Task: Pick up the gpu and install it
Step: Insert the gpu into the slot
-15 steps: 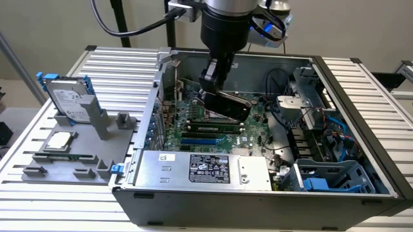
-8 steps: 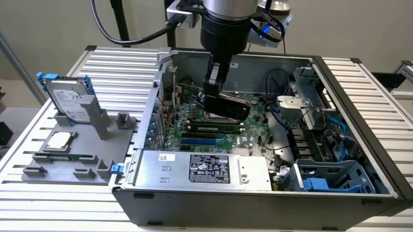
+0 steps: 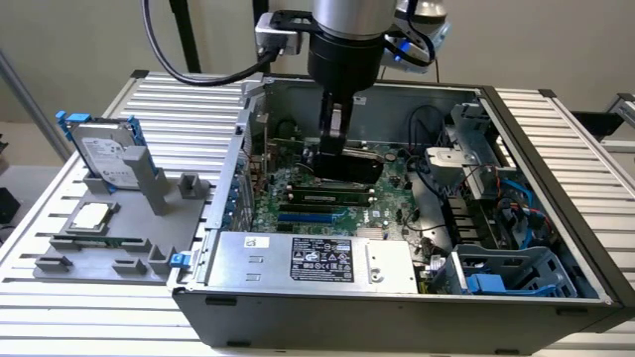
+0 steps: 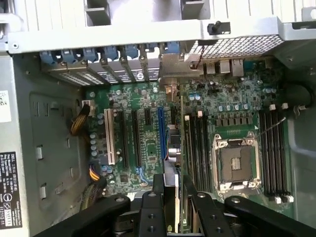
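Where a slatted aluminium table (image 3: 585,134) carries a large open computer case (image 3: 397,323) of dark grey sheet metal, a single robot arm (image 3: 346,44) with a smooth silver-and-black barrel reaches straight down into it. On the case floor lies a green motherboard (image 4: 148,148), crowded with small parts, long black slots and one blue slot (image 4: 161,129). A silver power supply box (image 3: 308,260) with a printed label sits along the case's near edge in the exterior view.

Outside the case, toward the exterior view's left, a matte grey plastic fixture (image 3: 149,223) holds a silver hard drive (image 3: 109,156) with blue side rails, propped upright.

Inside the case, the gpu (image 3: 349,167) hangs just above the motherboard, near its middle. It is a thin flat card with a black cooler block on one face. The wrist view sees it edge-on, standing upright beside the blue slot. Whether its lower edge touches a slot cannot be told.

The black gripper (image 4: 173,190) is clamped on the card, one finger pressed against each flat face.

By its look, the card is light and stiff but fragile. Gripping the flat faces at the upper edge seems right, since that leaves the contact edge free. Because it is so thin, it could tilt or slip between the smooth fingers.
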### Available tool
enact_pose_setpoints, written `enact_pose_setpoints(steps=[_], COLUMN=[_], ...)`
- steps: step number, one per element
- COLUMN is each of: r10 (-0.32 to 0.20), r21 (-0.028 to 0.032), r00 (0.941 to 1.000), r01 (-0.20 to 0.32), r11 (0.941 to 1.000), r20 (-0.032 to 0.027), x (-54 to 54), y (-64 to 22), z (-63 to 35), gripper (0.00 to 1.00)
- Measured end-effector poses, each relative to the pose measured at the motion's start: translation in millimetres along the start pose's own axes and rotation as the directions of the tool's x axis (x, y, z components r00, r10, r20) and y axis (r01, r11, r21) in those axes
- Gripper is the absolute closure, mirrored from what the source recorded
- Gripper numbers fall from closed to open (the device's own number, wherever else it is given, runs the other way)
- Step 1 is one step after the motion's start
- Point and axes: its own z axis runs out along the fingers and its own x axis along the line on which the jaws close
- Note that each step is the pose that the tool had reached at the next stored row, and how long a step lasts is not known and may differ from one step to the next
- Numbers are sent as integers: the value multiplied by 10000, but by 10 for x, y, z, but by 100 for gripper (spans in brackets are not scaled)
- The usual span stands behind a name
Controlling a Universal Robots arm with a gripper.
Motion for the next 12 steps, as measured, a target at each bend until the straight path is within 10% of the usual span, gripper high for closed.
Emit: enact_pose_setpoints(steps=[12], r10=[-453], r21=[-11], r00=[9989], r01=[453], r11=[9990], r20=[100], x=[150], y=[93], z=[234], gripper=[100])
